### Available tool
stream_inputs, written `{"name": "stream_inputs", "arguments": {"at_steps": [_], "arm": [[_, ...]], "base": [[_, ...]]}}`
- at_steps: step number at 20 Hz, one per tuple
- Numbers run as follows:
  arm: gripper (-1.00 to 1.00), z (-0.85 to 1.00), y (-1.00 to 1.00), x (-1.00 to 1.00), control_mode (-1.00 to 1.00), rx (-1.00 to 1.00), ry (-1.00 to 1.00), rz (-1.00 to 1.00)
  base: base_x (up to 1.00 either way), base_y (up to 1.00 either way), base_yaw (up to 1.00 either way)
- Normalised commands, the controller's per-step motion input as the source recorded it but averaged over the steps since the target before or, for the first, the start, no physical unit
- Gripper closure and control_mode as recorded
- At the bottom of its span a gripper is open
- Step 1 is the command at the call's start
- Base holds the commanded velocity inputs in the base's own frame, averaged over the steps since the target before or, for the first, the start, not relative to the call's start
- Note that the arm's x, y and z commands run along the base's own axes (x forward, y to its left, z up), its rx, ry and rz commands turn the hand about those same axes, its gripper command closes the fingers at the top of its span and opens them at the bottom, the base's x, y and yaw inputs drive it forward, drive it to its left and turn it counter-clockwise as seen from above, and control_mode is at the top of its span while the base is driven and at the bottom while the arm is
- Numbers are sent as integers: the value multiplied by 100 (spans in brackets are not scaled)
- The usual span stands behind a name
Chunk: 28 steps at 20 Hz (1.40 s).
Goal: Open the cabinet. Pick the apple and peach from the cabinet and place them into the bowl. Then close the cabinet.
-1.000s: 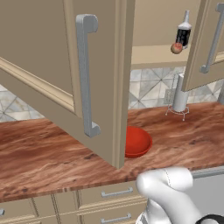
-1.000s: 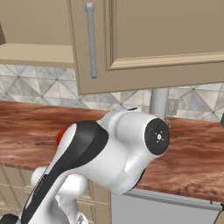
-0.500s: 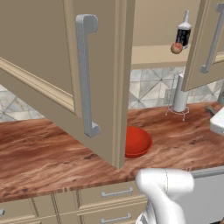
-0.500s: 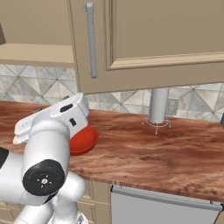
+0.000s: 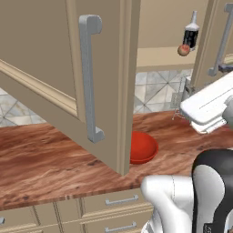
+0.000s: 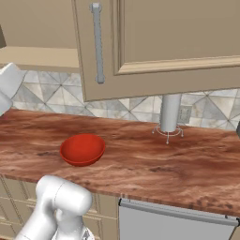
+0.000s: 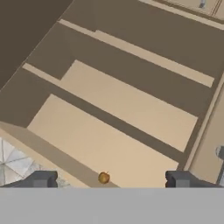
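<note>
Gripper (image 7: 109, 180) spread wide, empty, aimed into open cabinet (image 7: 118, 109). Small orange-yellow fruit (image 7: 103, 177) on lowest shelf, between fingertips, at shelf front edge; apple or peach, cannot tell. Bowl (image 6: 82, 149) on counter (image 6: 154, 164) well below hand, looks empty. Risk: fruit sits at lip, fingertip nudge on approach could roll it off shelf. Open door (image 5: 68, 77) near arm: collision possible.

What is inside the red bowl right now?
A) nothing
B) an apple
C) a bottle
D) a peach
A: the red bowl on the counter shows only its bare red inside, with no fruit in it.
</note>
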Motion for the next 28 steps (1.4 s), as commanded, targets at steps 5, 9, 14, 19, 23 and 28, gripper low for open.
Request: {"name": "stream_inputs", "arguments": {"at_steps": [5,9,14,19,23,28], "arm": [[-100,-29,33,100,-100,-16,3,-24],[-100,-22,4,98,-100,-9,8,-46],[-100,-1,-22,76,-100,1,13,-51],[-100,-1,-44,48,-100,2,7,-39],[-100,-1,-17,56,-100,0,10,-7],[-100,-5,-20,71,-100,0,12,-5]], "base": [[0,0,0],[0,0,0],[0,0,0],[0,0,0],[0,0,0],[0,0,0]]}}
